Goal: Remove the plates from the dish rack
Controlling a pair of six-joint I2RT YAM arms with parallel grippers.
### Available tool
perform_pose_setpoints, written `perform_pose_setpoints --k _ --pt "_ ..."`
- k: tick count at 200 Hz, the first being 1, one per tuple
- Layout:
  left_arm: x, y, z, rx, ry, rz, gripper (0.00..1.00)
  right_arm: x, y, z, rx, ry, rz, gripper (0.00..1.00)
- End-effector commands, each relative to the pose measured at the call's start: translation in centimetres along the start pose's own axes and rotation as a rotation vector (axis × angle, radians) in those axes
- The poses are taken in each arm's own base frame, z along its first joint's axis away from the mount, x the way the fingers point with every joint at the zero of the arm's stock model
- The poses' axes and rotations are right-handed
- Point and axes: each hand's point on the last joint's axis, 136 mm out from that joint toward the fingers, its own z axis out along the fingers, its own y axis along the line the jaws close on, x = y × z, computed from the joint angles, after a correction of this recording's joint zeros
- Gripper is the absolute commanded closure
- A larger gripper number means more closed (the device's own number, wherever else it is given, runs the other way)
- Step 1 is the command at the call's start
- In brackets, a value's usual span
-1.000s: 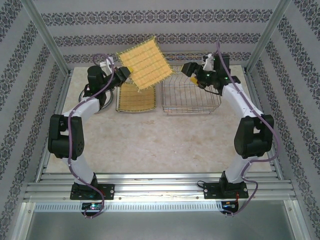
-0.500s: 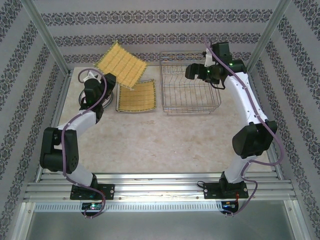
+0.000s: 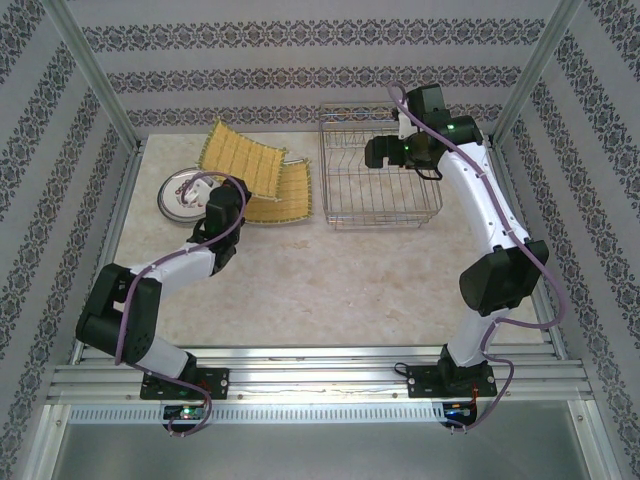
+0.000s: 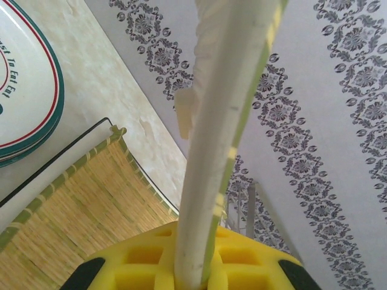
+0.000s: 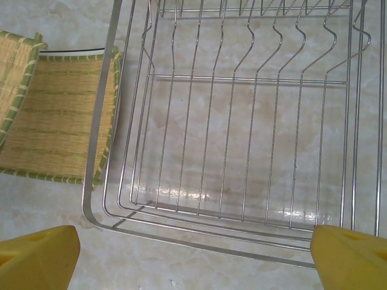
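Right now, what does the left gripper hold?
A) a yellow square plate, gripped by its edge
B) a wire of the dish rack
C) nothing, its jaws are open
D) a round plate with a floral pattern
A: the left gripper is shut on the rim of a yellow square plate, which it holds tilted beside the round plates.

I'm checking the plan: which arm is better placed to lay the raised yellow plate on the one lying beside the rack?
Left: the left gripper clamps that yellow plate, tilted above the lying plate. The right gripper hangs open over the dish rack.
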Motion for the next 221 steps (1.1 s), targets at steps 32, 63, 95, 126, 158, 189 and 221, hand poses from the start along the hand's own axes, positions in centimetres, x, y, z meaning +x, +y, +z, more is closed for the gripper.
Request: perform_pose_setpoints --k 32,63,95,126,158,189,221 --pt "0.3 -2.1 0.9 0.126 -0.103 -0.156 1.00 0.9 -0.1 0.2 0.013 0.029 -0.040 0.02" --pt "2.4 -1.6 2.1 0.137 -0.083 -0.179 1.00 1.0 -0.2 0.5 0.015 0.037 -0.044 0.02" --pt "4.3 -1.3 3.0 0.147 -0.072 -0.202 1.00 1.2 -0.1 0.9 0.007 0.048 -0.049 0.02" --pt "5.8 -1.0 3.6 0.155 -0.080 -0.225 1.00 1.4 -0.2 1.3 0.002 0.060 -0.048 0.02" --pt "7.4 0.1 3.8 0.142 -0.086 -0.248 1.00 1.5 -0.4 1.9 0.003 0.072 -0.045 0.02" --pt "8.5 1.7 3.9 0.114 -0.089 -0.273 1.00 1.8 -0.6 2.6 0.007 0.087 -0.046 0.02" --pt "8.7 3.1 3.5 0.080 -0.103 -0.273 0.96 1.9 -0.4 3.0 0.001 0.092 -0.047 0.02"
